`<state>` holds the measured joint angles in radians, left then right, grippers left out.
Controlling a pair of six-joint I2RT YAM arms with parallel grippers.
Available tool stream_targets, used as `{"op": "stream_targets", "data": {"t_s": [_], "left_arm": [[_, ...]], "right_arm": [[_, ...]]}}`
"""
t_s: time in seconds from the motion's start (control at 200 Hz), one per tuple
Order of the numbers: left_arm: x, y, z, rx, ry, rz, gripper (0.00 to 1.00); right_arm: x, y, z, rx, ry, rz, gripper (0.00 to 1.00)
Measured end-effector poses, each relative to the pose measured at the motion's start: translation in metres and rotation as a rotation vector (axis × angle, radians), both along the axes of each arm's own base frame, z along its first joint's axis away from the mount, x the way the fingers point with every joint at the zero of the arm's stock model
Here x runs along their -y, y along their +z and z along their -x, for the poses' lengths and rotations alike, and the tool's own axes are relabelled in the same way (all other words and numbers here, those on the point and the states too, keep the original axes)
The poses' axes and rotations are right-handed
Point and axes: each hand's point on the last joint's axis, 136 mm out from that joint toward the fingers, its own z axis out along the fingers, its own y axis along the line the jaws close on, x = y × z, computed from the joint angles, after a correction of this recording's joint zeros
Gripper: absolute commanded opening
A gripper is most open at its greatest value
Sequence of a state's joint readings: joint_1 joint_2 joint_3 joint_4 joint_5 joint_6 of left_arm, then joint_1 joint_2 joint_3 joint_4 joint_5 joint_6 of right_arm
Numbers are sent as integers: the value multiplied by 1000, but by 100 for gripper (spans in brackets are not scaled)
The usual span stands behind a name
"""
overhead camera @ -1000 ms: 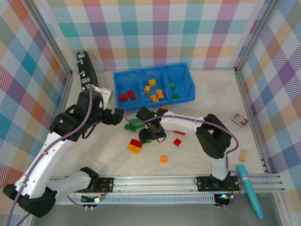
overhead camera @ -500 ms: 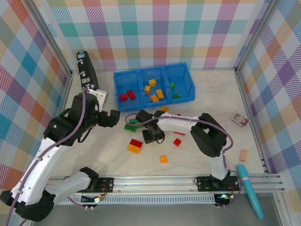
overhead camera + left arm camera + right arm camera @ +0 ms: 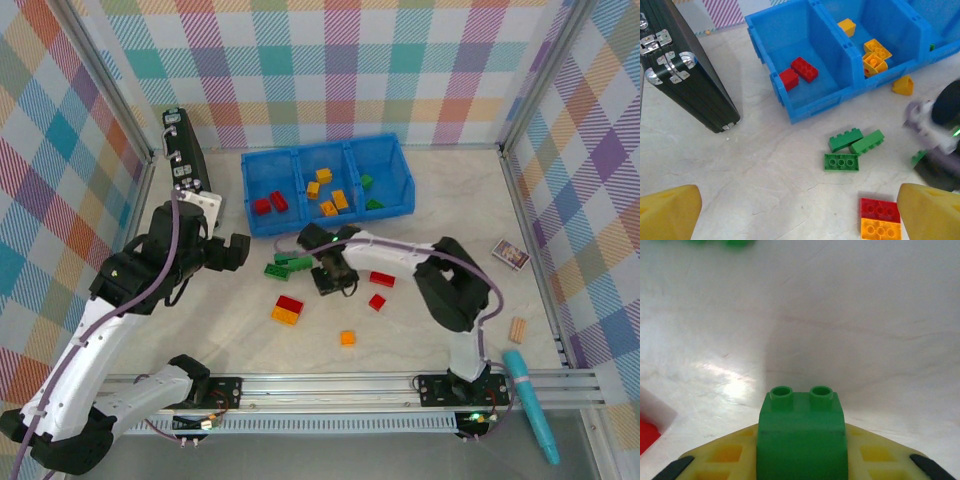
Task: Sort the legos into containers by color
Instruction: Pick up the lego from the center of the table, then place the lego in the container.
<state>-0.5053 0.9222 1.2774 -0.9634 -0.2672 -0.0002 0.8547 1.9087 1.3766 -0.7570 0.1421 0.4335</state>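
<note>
Near the table's front edge, an orange brick (image 3: 347, 338) is lying loose, with a red-on-orange stack (image 3: 287, 310) at its ten o'clock; neither has moved in the last second. Just beyond them, the right gripper (image 3: 335, 281) is clenching. Its jaws have been narrowing through that second, and the right wrist view shows them pinching a green brick (image 3: 802, 432), studs up, between the yellow pads (image 3: 722, 455). Whether the brick is already leaving the tabletop I cannot tell. At the right gripper's nine o'clock, the left gripper (image 3: 235, 250) is hanging released, spread wide and holding nothing, having drawn back a little to the left. Three loose green bricks (image 3: 285, 265) are waiting at the right gripper's ten o'clock. Farther back, the containers (image 3: 290, 222) are sitting with reds, oranges and greens already separated. With the pick apparently made, the held brick is probably heading next for the green compartment (image 3: 400, 185) at one o'clock.
</note>
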Motion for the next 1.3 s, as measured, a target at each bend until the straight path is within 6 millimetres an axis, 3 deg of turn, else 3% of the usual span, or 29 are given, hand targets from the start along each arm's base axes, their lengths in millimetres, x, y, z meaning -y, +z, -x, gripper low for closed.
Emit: {"op": "stream_targets", "data": {"t_s": [0.26, 0.45, 0.58, 0.7, 0.89, 1.015, 1.3], "left_arm": [[-8, -11, 1, 13, 19, -41, 100], [-6, -14, -2, 18, 12, -47, 100], [-6, -19, -4, 7, 7, -60, 100], [-4, -24, -6, -7, 3, -73, 100], [-3, -28, -8, -21, -1, -84, 100], [-3, -28, -8, -22, -1, -84, 100], [-3, -28, -8, -23, -1, -85, 100]], "right_arm": [[72, 107, -107, 283, -151, -108, 32], [109, 136, -172, 404, -197, -92, 32], [115, 129, -222, 443, -199, -77, 32], [114, 105, -261, 443, -193, -54, 34], [111, 76, -300, 444, -193, -20, 38], [113, 68, -309, 446, -197, -2, 46], [120, 68, -304, 431, -194, 24, 63]]}}
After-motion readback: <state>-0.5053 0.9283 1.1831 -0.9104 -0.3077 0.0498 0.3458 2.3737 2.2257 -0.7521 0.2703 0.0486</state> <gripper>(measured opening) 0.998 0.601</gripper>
